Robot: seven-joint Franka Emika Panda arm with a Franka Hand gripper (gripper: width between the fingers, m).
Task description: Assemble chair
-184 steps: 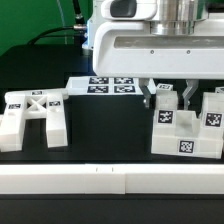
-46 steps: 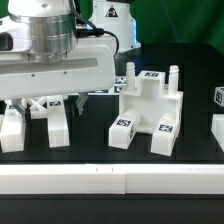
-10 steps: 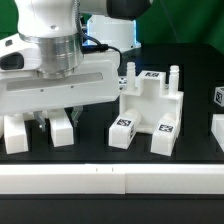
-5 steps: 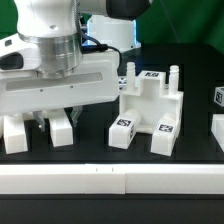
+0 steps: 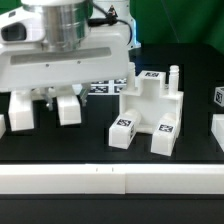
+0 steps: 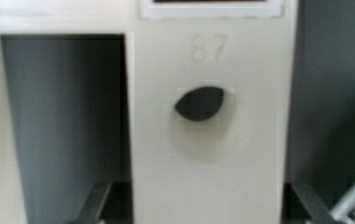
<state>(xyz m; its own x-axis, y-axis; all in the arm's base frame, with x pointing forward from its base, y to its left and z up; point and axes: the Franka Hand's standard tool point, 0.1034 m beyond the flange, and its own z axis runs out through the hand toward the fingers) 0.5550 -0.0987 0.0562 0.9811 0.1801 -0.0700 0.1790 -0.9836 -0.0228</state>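
Note:
The chair's X-braced frame with two thick legs hangs under the robot hand at the exterior view's left, lifted a little off the black table. My gripper's fingers show below the hand's white body. In the wrist view a white bar of the frame with a round black hole fills the gap of my gripper; a dark finger presses each side, so it is shut on the bar. The seat block, with upright pegs and tags, stands to the exterior view's right of the frame, apart from it.
The marker board lies flat behind the hand. Another white tagged part shows at the exterior view's right edge. A white rail runs along the table's front.
The hand has risen with the legged frame in its grip; the legs have left the table and shifted slightly toward the exterior view's right. The seat block has not moved.

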